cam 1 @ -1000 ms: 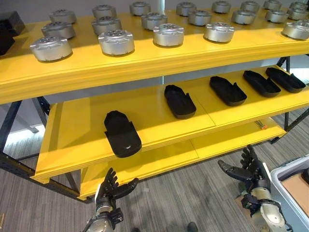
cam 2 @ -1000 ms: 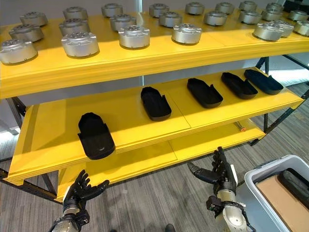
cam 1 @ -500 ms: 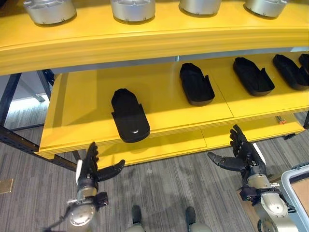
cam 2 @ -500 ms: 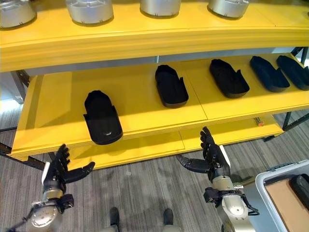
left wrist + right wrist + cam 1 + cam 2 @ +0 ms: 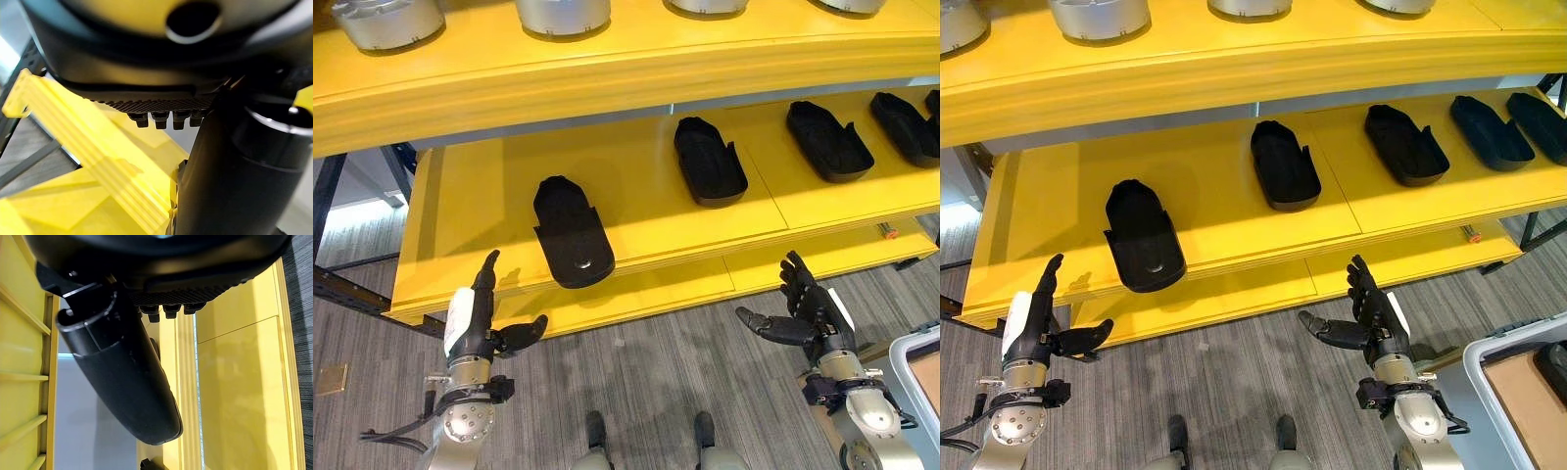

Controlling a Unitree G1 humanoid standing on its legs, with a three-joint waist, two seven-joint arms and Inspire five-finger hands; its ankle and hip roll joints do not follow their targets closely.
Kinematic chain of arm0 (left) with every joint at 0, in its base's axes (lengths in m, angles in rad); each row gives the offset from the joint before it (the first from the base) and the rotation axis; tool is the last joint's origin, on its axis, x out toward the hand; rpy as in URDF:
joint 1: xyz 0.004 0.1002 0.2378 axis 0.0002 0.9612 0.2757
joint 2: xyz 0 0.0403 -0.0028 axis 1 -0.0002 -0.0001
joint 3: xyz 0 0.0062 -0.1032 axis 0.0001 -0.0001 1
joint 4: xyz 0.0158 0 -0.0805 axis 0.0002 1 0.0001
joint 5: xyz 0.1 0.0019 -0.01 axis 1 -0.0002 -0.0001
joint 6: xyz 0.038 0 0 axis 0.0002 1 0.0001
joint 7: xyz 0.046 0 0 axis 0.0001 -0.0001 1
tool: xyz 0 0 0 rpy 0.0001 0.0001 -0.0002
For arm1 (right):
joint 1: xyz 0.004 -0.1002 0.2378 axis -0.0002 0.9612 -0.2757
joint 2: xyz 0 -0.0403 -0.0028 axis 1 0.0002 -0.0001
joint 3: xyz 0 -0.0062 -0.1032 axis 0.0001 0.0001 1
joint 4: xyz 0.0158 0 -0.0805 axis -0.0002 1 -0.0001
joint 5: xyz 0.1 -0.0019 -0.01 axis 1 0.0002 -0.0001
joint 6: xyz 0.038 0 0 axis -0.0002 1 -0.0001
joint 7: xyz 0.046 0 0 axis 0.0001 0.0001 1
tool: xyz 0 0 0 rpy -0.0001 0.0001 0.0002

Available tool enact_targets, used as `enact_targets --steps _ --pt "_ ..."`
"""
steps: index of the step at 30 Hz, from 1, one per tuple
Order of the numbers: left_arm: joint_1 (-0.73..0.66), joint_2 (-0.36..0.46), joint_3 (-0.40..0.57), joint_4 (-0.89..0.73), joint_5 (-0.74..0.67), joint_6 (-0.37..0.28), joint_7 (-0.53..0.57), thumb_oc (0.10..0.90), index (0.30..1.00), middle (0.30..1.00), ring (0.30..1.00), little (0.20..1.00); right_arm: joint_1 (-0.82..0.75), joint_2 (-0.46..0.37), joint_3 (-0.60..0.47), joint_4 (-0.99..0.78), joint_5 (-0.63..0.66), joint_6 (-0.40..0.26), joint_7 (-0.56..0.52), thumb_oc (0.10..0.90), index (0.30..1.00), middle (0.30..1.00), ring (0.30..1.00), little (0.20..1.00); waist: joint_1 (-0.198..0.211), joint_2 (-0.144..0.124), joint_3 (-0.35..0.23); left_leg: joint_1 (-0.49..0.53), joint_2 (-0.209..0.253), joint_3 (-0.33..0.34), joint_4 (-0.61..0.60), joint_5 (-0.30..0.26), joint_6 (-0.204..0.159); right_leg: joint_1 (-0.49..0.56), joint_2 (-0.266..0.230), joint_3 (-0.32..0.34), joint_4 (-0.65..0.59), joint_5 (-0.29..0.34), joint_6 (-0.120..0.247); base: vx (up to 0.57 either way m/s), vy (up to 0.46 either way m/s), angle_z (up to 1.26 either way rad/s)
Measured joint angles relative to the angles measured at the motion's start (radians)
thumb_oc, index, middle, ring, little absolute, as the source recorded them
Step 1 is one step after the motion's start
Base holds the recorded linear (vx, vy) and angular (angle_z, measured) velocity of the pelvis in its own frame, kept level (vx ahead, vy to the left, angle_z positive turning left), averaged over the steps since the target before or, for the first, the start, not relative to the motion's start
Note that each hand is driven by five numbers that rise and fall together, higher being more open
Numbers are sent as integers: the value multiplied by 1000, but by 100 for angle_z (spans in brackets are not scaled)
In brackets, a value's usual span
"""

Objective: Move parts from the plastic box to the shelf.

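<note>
Below, two hands raised in front of the yellow shelf (image 5: pixel 460 206), both empty. Left hand (image 5: pixel 470 323) held upright just off the front left corner of the middle board, fingers straight and together, thumb spread sideways, clear of the edge. Right hand (image 5: pixel 808 313) about as high and further along, fingers spread wide and thumb out, over grey carpet (image 5: pixel 656 392) in front of the bottom board, touching nothing. On the middle board, a row of black parts: nearest part (image 5: pixel 570 235) lying with its end right at the front lip, second part (image 5: pixel 709 163) set further back, third part (image 5: pixel 827 142) and a fourth (image 5: pixel 904 129) toward the right end. Wide bare yellow surface left of the nearest part and between it and the second. Silver round parts (image 5: pixel 562 14) along the top board's edge. Plastic box (image 5: pixel 1518 377) at the lower right, just beside the right arm, a dark part inside at its far edge.
</note>
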Motion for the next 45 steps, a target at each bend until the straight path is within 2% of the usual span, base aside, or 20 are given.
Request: enact_targets --steps 6,8,12,21,24,32,39,45 --pt "-17 41 -97 10 141 -2 6 900 1000 1000 1000 1000 -13 0 6 38 0 -10 4 900 1000 1000 1000 1000 -14 7 7 -12 1 17 0 3 0 -33 0 19 19 0 0 -40 -2 -8" --pt "-26 41 -105 27 176 -1 19 900 1000 1000 1000 1000 -22 0 7 38 0 -21 3 900 1000 1000 1000 1000 -32 19 28 -14 3 20 0 6 0 -45 1 25 33 -2 2 -42 -4 -9" --pt "-66 38 -118 35 230 -1 26 900 1000 1000 1000 1000 -31 0 7 38 0 -29 -6 900 1000 1000 1000 1000 -36 32 63 -31 4 25 0 15 4 -73 2 32 51 -1 1 -23 -5 -4" --pt "-186 36 -156 73 296 4 53 900 1000 1000 1000 1000 -67 5 7 41 0 -34 -21 900 1000 1000 1000 1000 -62 28 89 -62 5 57 0 20 7 -142 6 71 85 -3 3 -27 -12 -10" --pt "-201 36 -155 75 297 8 72 900 1000 1000 1000 1000 -70 5 7 54 0 -40 -26 900 1000 1000 1000 1000 -83 28 90 -63 6 60 0 20 7 -146 8 73 85 -3 3 -5 -7 -3" --pt "-251 35 -158 111 329 32 110 900 1000 1000 1000 1000 -70 10 8 76 0 -51 -40 900 1000 1000 1000 1000 -93 27 90 -75 7 68 0 19 8 -166 9 81 90 -3 3 3 -6 -2" --pt "-289 26 -165 172 329 53 131 900 1000 1000 1000 1000 -87 33 8 76 1 -58 -51 900 1000 1000 1000 1000 -112 18 98 -89 7 84 0 19 8 -197 10 99 103 -4 4 6 -6 -6" --pt "-329 24 -185 188 328 74 156 900 1000 1000 1000 1000 -98 37 16 78 2 -64 -63 900 1000 1000 1000 1000 -112 9 117 -100 7 96 1 19 8 -226 11 114 123 -9 4 9 -15 -6"
